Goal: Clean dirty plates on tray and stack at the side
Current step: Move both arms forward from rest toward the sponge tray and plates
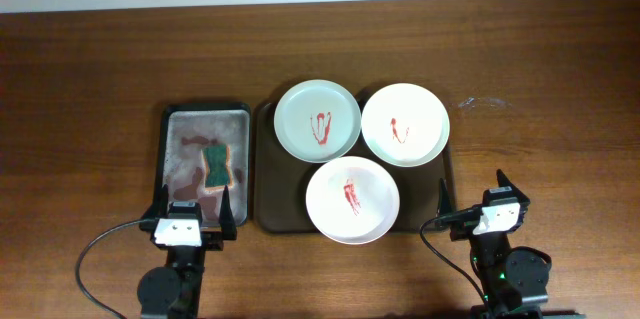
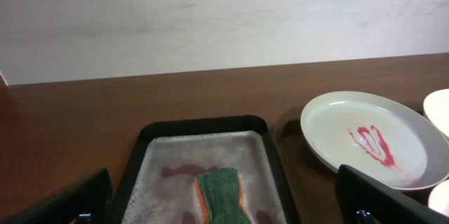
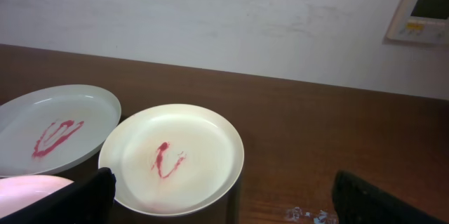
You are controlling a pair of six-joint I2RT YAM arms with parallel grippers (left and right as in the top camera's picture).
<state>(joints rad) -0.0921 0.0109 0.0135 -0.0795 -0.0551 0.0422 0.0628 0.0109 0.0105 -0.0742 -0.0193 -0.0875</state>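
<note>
Plates (image 1: pixel 352 200) hide most of tray (image 1: pixel 264 181); wrist views crop them.

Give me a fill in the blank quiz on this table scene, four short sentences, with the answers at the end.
1. The brown tray holds ___ plates.
2. Each plate is streaked with ___ sauce.
3. The sponge lies in the grey tray, on the brown tray's ___ side.
4. The left gripper and the right gripper are both ___, holding nothing.

Answers: three; red; left; open
</note>
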